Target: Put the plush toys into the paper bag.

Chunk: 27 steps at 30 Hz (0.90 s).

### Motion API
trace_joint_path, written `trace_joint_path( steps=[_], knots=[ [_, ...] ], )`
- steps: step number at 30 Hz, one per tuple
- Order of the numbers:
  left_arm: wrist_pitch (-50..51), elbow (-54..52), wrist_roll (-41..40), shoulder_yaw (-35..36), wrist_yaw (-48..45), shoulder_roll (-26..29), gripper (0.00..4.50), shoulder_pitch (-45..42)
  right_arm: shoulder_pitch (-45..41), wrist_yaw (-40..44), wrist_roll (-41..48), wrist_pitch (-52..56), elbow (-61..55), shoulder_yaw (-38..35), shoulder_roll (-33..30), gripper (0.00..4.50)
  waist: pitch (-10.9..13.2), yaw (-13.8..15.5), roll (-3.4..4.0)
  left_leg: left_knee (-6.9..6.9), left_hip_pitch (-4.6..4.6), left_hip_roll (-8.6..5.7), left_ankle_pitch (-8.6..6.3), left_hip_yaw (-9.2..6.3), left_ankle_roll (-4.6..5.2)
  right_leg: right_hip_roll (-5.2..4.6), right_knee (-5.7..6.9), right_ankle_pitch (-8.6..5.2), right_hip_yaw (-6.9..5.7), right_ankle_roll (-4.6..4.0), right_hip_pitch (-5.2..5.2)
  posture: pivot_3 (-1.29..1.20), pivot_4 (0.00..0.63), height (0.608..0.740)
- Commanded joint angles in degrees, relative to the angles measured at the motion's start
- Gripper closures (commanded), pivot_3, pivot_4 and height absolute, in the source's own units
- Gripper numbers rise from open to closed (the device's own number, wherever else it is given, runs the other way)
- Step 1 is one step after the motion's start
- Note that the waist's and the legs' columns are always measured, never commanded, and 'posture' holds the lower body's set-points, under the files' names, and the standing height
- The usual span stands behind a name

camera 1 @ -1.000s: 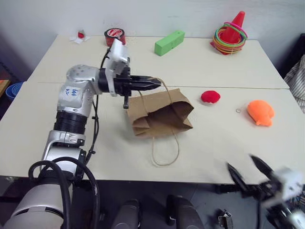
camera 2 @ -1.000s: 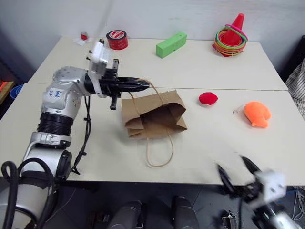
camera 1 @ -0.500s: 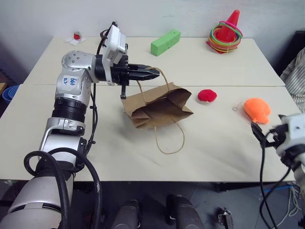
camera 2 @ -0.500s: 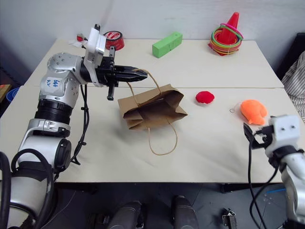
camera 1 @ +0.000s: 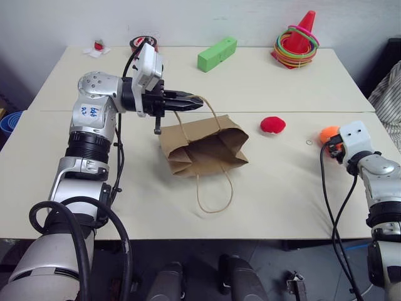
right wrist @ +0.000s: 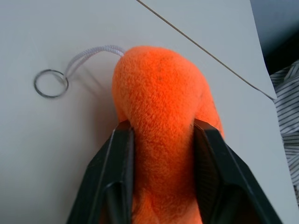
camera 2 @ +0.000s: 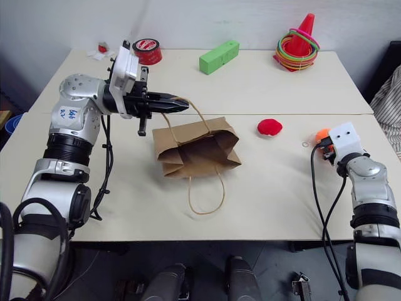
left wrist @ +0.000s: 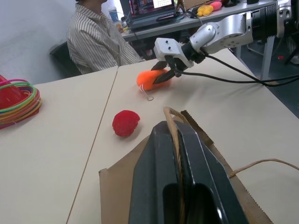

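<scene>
Two cream benches (camera 1: 263,81) stand edge to edge, one far and one near. One brown paper bag (camera 1: 202,146) lies on its side at the middle of the near bench, mouth open toward the right, with two cord handles: one loops flat on the bench toward the near edge, the other is raised.

The left gripper (camera 1: 188,101) reaches level from the left, its fingers (left wrist: 180,172) closed tight on the raised handle at the bag's far left corner.

Two plush toys are present. The red plush toy (camera 1: 273,124) sits alone on the near bench, to the right of the bag and apart from it. The orange plush toy (right wrist: 163,121) lies near the right edge of the near bench, with one small metal ring (right wrist: 50,83) on a pale cord beside it.

The right gripper (left wrist: 164,73) has its fingers (right wrist: 119,172) pressed on either side of the orange plush toy, which rests on the bench.

On the far bench stand one green block (camera 1: 219,54), one red cone (camera 1: 299,37) carrying a stack of coloured rings, one red tape roll (camera 2: 148,50) and one small red-and-white item (camera 1: 99,47) at the far left corner. The tape roll's top bears printing too small to read. Blue handwritten marks on the left arm are not legible.

One person in a striped shirt (left wrist: 100,35) sits beyond the right end of the benches.
</scene>
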Motion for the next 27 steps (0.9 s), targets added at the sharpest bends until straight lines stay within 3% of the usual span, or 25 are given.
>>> trace_joint_path(
  steps=[1,3,6,10,13,15,19,24,27],
  knots=[
    [-0.49,-2.41,-0.05,1.07,0.45,0.63,4.50,-0.09,-0.75,0.31,-0.94,-4.66,3.15,-0.25,-2.20,3.91,0.00,-0.01,0.00,0.00,0.00,0.00,0.00,0.00,-0.01,0.00,0.00,0.00,0.00,0.00,0.00,0.00,0.150,0.740],
    [-0.46,-2.61,-0.04,1.07,0.60,0.48,4.50,0.04,-0.32,3.29,0.67,-8.82,2.42,-0.99,-2.41,4.42,0.00,-0.03,0.00,0.00,0.00,0.00,0.01,0.00,-0.02,0.00,0.00,0.01,0.00,0.01,0.01,0.00,0.150,0.740],
    [0.21,-3.02,-0.37,1.26,0.76,0.23,4.50,-0.07,3.62,14.88,7.43,-12.31,-7.54,-2.93,-2.75,4.49,0.00,-0.04,0.00,0.00,0.00,0.01,0.02,0.03,-0.03,0.03,-0.01,0.02,-0.09,0.03,-0.01,0.00,0.150,0.740],
    [1.31,-3.91,-0.57,1.16,0.57,0.09,4.50,0.00,18.89,31.27,25.18,-3.58,-44.69,-5.46,-4.97,4.49,0.05,0.27,0.12,-0.02,-0.03,0.07,0.00,-0.01,-0.07,0.07,-0.02,0.02,-0.26,0.03,-0.03,0.00,0.150,0.740],
    [2.07,-4.36,-0.60,1.11,0.55,-0.22,4.50,-0.23,26.76,30.89,34.80,8.19,-67.39,-4.90,-6.06,4.49,0.06,0.30,0.11,0.05,-0.06,0.11,-0.03,-0.09,-0.11,0.08,-0.02,0.02,-0.50,0.03,0.00,0.00,0.150,0.740],
    [2.53,-4.36,-0.70,1.11,0.34,-0.47,4.50,-0.54,27.85,28.19,36.81,13.93,-75.99,-1.99,-5.28,4.49,0.06,0.31,0.10,0.11,0.03,0.11,-0.03,-0.09,-0.13,0.06,0.01,0.04,-0.52,0.06,0.11,0.00,0.150,0.740],
    [3.72,-5.24,-1.38,0.87,-0.66,-1.32,4.50,-0.57,21.51,20.09,29.53,17.88,-78.46,8.50,3.06,4.49,0.01,0.27,-0.03,0.13,0.12,0.11,-0.02,-0.14,-0.15,0.04,-0.02,0.04,-0.49,0.06,0.16,0.00,0.150,0.740],
    [5.13,-6.85,-1.51,1.01,-1.03,-1.90,4.50,-0.44,13.97,15.51,16.90,18.11,-67.80,20.15,11.87,4.49,0.02,0.38,-0.03,0.12,0.03,0.02,-0.01,-0.12,-0.14,0.00,0.11,0.02,-0.46,0.03,0.02,0.00,0.150,0.740],
    [6.18,-7.87,-1.84,1.23,-1.30,-1.62,4.50,-0.43,10.29,12.49,10.96,19.09,-60.81,23.37,15.42,4.49,0.02,0.33,-0.03,0.12,-0.04,-0.01,-0.02,-0.14,-0.11,0.00,0.05,0.02,-0.50,0.02,-0.01,0.00,0.150,0.740]
  ],
)
